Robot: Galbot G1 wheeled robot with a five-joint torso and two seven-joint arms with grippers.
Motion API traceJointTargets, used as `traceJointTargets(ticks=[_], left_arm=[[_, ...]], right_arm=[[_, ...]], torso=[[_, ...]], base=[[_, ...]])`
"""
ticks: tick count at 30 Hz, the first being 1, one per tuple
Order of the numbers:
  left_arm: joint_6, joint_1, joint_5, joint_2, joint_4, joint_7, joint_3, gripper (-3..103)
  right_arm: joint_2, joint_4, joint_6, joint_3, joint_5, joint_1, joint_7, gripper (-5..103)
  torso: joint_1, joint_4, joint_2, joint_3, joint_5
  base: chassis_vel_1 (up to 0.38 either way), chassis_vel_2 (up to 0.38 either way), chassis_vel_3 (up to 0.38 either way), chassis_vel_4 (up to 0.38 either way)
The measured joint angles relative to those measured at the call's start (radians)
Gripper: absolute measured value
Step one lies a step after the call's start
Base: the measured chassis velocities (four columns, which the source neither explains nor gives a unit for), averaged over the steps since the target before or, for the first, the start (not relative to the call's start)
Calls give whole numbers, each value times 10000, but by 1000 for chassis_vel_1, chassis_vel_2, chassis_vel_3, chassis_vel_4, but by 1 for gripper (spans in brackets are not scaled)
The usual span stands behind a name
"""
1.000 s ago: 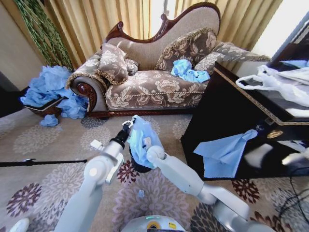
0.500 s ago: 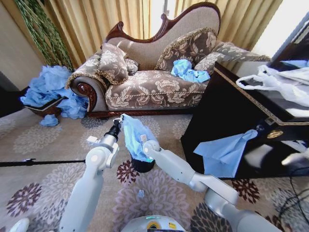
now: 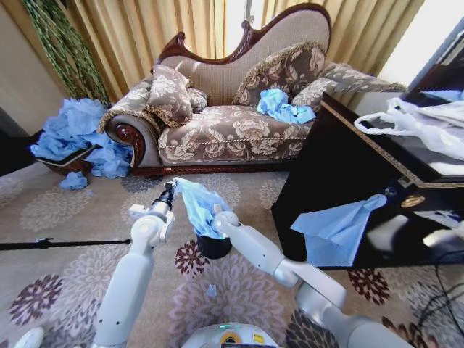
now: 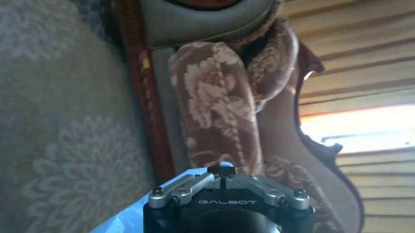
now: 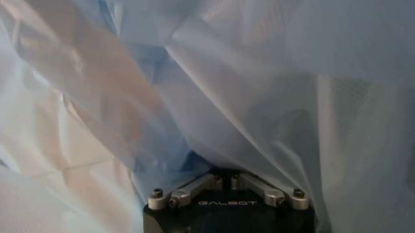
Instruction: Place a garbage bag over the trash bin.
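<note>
While we look down from the head camera, the garbage bag (image 3: 199,206) hangs at the centre of our view, a crinkly light-blue sheet stretched between our two arms above the trash bin (image 3: 214,246). That small black bin stands on the patterned carpet (image 3: 65,217) just below the bag, at about 6 o'clock from it, with the bag's lower folds draped over its rim. Our left gripper (image 3: 169,191) is at the bag's upper corner, at 10 o'clock from the bin; its fingers are pressed together, pinching the garbage bag's edge, as the left wrist view shows blue film beside the closed tips (image 4: 222,171). Our right gripper (image 3: 216,209) sits against the bag at 12 o'clock from the bin. In the right wrist view its fingers (image 5: 253,183) meet under the blue folds, nipping the plastic. Behind stands the floral sofa (image 3: 232,123).
</note>
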Motion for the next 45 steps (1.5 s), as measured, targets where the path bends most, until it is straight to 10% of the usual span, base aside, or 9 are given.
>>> traceJointTargets(ticks=[33,45], left_arm=[[-136,288,898,-305,2226,270,339,0],[-144,767,1069,-276,2196,416,313,0]], right_arm=[[331,-447,28,553,-801,-81,431,0],[-129,2309,30,-704,373,-104,2566,42]], torso=[[0,-1,0,0,1],[0,-3,0,-1,0]], base=[[0,0,0,0],[0,0,0,0]])
